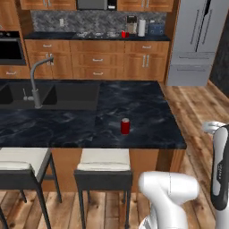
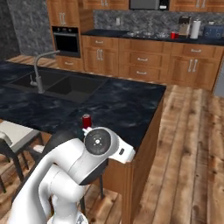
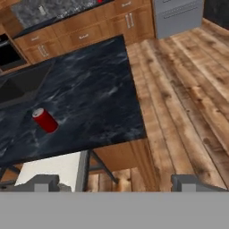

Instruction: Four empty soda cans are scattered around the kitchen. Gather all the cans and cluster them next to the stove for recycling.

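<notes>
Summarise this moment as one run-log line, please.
gripper: open, empty, off island | soda can: upright on island counter | second can: beside stove

A dark marble-topped island is set on a wood plank floor, with a sunken sink and a grey curved faucet. Two white-cushioned stools are tucked under it. Wooden cabinets and a steel refrigerator are ranged behind.
</notes>
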